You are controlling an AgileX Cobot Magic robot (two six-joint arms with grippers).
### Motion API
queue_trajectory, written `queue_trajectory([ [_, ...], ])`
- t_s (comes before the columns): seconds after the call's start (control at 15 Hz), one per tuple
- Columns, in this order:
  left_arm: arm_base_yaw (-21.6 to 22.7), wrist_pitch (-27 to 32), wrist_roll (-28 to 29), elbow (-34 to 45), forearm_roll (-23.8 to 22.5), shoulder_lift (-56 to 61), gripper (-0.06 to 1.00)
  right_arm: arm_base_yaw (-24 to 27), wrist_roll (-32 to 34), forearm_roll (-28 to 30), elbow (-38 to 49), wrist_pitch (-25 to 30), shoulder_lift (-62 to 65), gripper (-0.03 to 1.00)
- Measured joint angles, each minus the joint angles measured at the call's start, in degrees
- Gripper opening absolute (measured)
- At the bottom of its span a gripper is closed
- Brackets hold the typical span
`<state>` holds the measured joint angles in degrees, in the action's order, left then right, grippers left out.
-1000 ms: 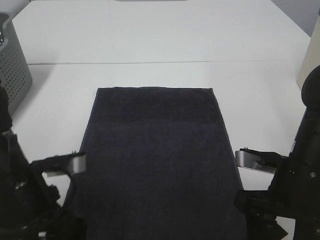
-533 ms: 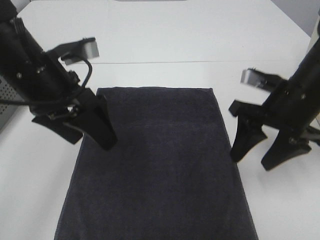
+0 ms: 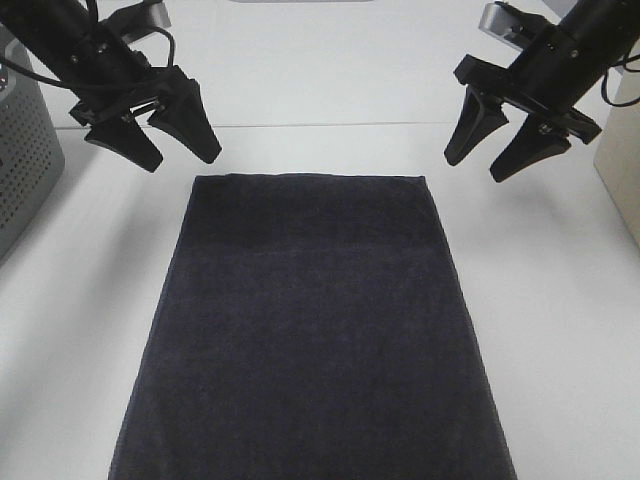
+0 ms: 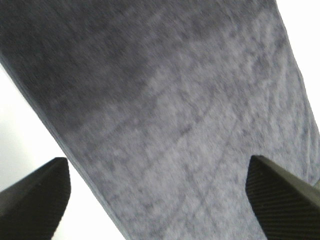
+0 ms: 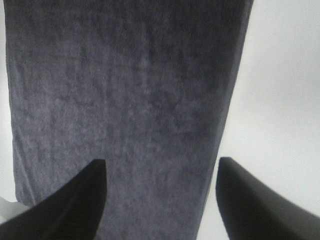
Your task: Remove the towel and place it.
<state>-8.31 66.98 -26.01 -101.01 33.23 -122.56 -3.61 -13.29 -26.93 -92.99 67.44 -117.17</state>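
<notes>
The dark navy-black towel (image 3: 315, 320) lies flat on the white table (image 3: 320, 70), long side running from the far middle to the front edge of the view. My left gripper (image 3: 178, 150) is open and empty, held above the table just beyond the towel's far left corner. My right gripper (image 3: 478, 160) is open and empty, above the table just beyond the far right corner. The left wrist view shows the towel (image 4: 170, 115) between my open fingertips (image 4: 35, 200). The right wrist view shows the towel (image 5: 125, 90) between my open fingertips (image 5: 70, 205).
A grey perforated bin (image 3: 25, 150) stands at the left edge of the table. A pale beige object (image 3: 620, 160) stands at the right edge. A seam (image 3: 330, 125) crosses the table just behind the towel.
Both arms have risen from the table's front corners and swung toward the far end of the towel. Both grippers stay open. The towel has not moved.
</notes>
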Motion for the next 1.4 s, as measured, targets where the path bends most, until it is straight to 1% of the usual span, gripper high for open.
queue_trajectory([
  [0.13,1.38,1.83,0.00,-7.16,0.92,-6.47,0.89,0.00,-0.97,0.00,-10.20,1.60,-8.25,0.62],
  [0.2,1.38,1.83,0.00,-7.16,0.92,-6.47,0.89,0.00,-0.97,0.00,-10.20,1.60,-8.25,0.62],
  [0.27,2.01,1.95,0.00,-10.60,1.03,-10.03,0.89,0.00,-1.09,-0.29,-15.81,1.89,-12.95,0.62],
  [0.33,2.64,2.06,0.00,-13.41,1.15,-12.83,0.89,0.00,-2.18,-1.20,-24.58,1.95,-20.05,0.62],
  [0.4,3.84,2.18,0.00,-17.36,1.26,-16.90,0.89,0.00,-2.46,-1.43,-29.68,1.95,-24.01,0.62],
  [0.53,5.04,2.23,0.00,-21.89,1.26,-20.97,0.89,0.00,-2.46,-1.78,-38.67,1.95,-30.42,0.62],
  [0.6,5.33,2.29,0.00,-23.95,1.26,-23.03,0.89,0.00,-2.46,-2.12,-41.77,1.95,-32.60,0.62],
  [0.67,5.44,2.35,0.00,-25.84,1.26,-25.15,0.89,0.00,-2.46,-2.81,-43.72,1.95,-34.26,0.62],
  [0.87,5.50,2.58,0.00,-29.79,2.06,-28.53,0.89,0.69,-2.46,-3.78,-44.46,2.01,-36.84,0.62],
  [1.2,5.50,2.64,0.00,-30.08,2.46,-28.82,0.89,3.84,-1.95,-4.24,-44.46,2.06,-37.76,0.62],
  [1.4,5.50,2.64,0.00,-30.08,2.46,-28.82,0.89,3.95,-0.34,-2.64,-44.86,2.06,-37.76,0.62],
])
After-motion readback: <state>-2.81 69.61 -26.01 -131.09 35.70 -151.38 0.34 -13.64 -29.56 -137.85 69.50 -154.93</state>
